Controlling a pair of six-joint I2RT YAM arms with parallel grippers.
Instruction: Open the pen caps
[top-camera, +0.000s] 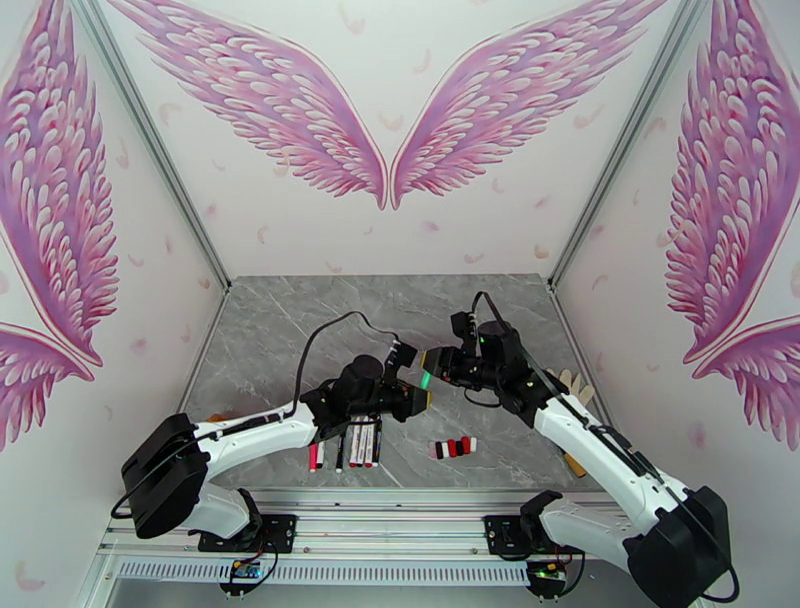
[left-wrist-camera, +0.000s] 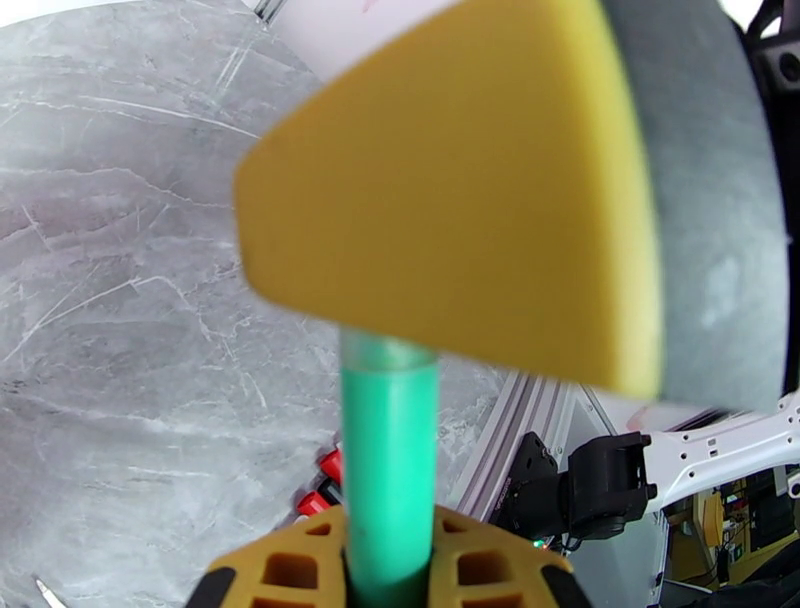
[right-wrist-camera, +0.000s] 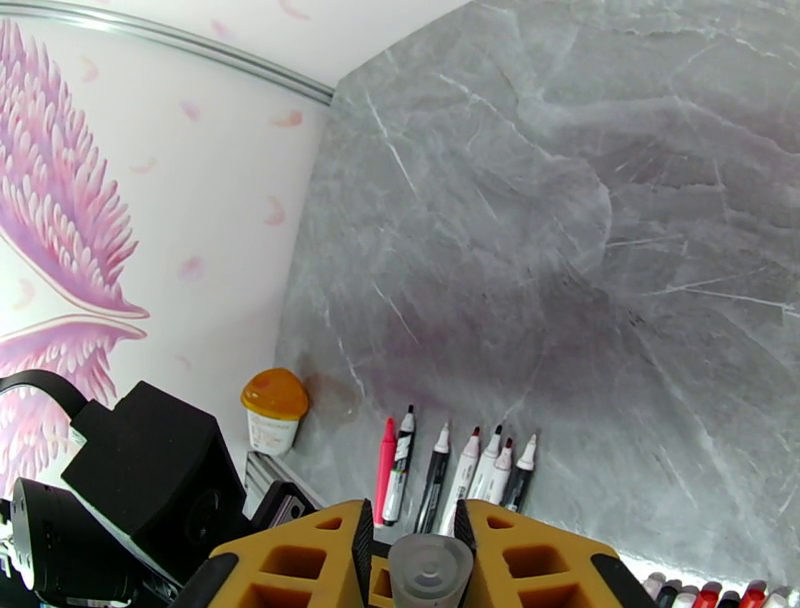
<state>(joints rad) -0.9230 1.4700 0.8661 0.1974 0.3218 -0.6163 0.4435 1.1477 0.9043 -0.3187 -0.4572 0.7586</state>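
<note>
A green pen (top-camera: 424, 380) hangs in the air between my two grippers, above the table's middle. My left gripper (top-camera: 417, 399) is shut on its green barrel (left-wrist-camera: 390, 470), which rises from between the yellow fingers (left-wrist-camera: 300, 570). My right gripper (top-camera: 432, 365) is shut on the other end, where a greyish round pen cap (right-wrist-camera: 430, 570) sits between the fingers (right-wrist-camera: 330, 560). The right gripper's yellow and grey pad (left-wrist-camera: 450, 200) hides the top of the barrel. Several uncapped pens (top-camera: 350, 445) (right-wrist-camera: 450, 475) lie in a row. Several loose caps (top-camera: 453, 447) (right-wrist-camera: 700, 595) lie in a short row.
A small cup with an orange lid (right-wrist-camera: 273, 410) stands at the table's left edge by the wall. A pale glove (top-camera: 578, 385) lies at the right edge behind my right arm. The grey marble table (top-camera: 300, 320) stretches back to the walls.
</note>
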